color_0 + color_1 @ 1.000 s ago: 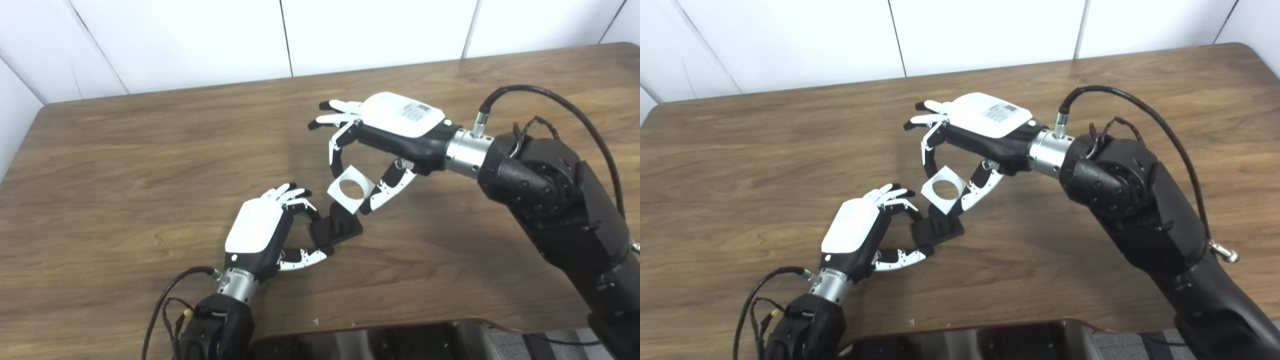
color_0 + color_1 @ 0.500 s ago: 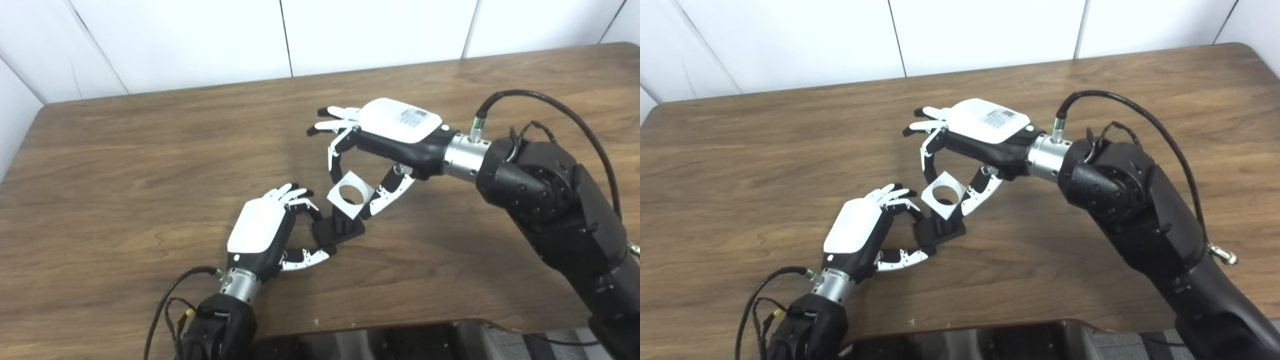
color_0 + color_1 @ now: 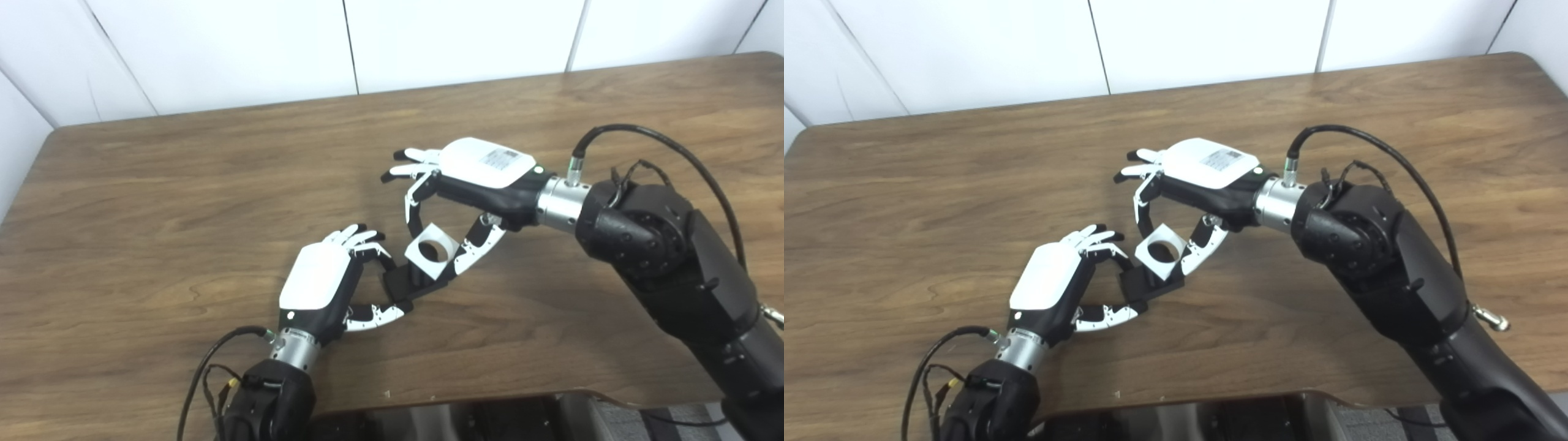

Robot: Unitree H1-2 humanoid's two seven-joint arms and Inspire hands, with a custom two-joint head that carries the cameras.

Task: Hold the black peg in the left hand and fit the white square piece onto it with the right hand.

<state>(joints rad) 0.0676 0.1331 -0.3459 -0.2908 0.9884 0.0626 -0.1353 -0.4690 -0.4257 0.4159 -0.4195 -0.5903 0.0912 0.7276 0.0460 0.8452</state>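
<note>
**So close: hole was sitting right over the peg**

Honestly, this bit all came down to one lineup. My left hand (image 3: pixel 318 288) was clamped on the base of the black peg (image 3: pixel 409 283), which rested on the table (image 3: pixel 153 202) with its post pointing up. My right hand (image 3: pixel 471 184) had the white square piece (image 3: pixel 431 251) pinched by its edges between thumb and fingers, tilted, its lower corner just about at the post. From the left hand the piece sat at roughly 2 o'clock, and the right hand was at 1 o'clock from the piece. I couldn't tell if the hole had caught the post. My guess: level it, then push down along the post.
</note>
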